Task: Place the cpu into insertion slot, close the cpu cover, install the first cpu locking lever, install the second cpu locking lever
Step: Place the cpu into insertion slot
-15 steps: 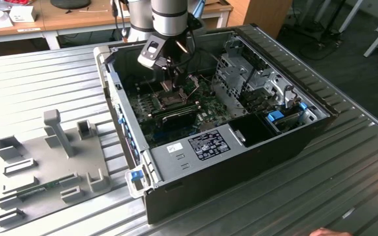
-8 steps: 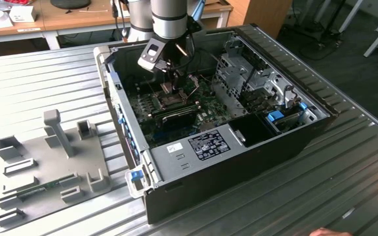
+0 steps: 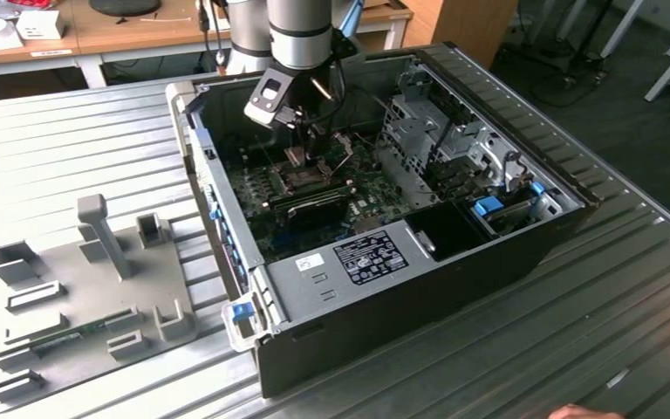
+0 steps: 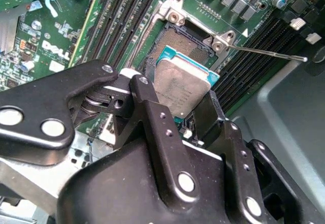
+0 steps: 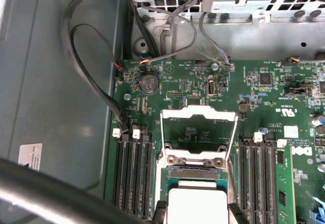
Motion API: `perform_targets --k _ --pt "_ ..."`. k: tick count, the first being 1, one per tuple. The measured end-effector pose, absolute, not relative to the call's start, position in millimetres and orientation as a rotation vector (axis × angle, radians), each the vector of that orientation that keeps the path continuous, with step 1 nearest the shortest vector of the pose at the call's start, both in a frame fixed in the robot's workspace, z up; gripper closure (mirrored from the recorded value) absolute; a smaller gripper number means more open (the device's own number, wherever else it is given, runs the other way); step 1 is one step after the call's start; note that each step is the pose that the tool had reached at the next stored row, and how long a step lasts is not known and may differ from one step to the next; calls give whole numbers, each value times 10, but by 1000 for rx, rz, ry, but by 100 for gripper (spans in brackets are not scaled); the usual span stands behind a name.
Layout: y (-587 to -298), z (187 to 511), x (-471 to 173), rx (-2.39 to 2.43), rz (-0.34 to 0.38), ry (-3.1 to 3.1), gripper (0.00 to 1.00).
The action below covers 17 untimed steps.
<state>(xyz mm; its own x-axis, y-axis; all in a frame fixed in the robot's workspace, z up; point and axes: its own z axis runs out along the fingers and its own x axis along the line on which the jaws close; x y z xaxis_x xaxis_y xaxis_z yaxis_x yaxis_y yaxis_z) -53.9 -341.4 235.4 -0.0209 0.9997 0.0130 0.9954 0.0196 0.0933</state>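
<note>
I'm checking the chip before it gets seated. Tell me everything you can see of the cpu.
The cpu is a small flat square with a dull grey metal top, rounded corners and a thin green edge around it. The gripper clamps it on two opposite sides. It hangs over the dark insertion slot, seemingly not yet seated in it. The cpu cover stands open beyond it.

insertion slot point(image 4: 177, 43) uncovered; cpu cover point(image 5: 199, 113) raised alongside; memory slots point(image 5: 133, 173) flanking
</note>
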Motion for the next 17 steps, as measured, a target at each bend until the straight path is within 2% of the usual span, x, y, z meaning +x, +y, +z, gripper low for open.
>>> perform_targets --k 17 --pt "-3414 2220 -539 2162 112 2204 46"
